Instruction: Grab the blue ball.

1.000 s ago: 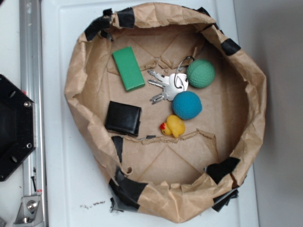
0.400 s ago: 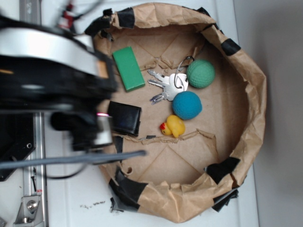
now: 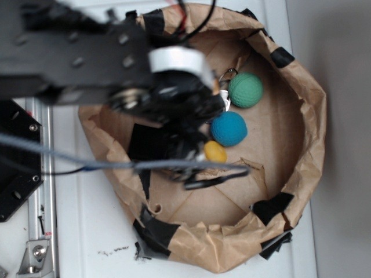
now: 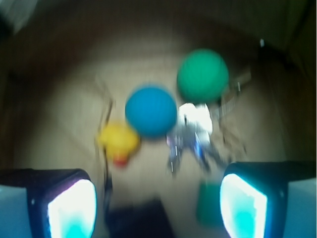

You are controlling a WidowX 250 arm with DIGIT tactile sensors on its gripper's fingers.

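The blue ball [image 3: 228, 128] lies on the floor of a crumpled brown paper bowl [image 3: 310, 116], right of centre. In the blurred wrist view the blue ball [image 4: 151, 111] sits ahead of and above my gripper [image 4: 157, 208]. The gripper is open, its two pale fingers [image 4: 72, 208] stand far apart, and nothing is between them. From outside, my black arm [image 3: 116, 63] reaches in from the left, and its end hangs just left of the ball, apart from it.
A green dimpled ball [image 3: 246, 90] lies just above the blue one, and a yellow duck [image 3: 215, 152] just below-left. Keys [image 4: 195, 131], a green block [image 4: 208, 203] and a black wallet [image 4: 133, 218] show in the wrist view. The bowl's raised rim rings everything.
My arm has swept in from the left over the bowl and now covers the green block, part of the wallet and most of the keys. The objects have not moved.
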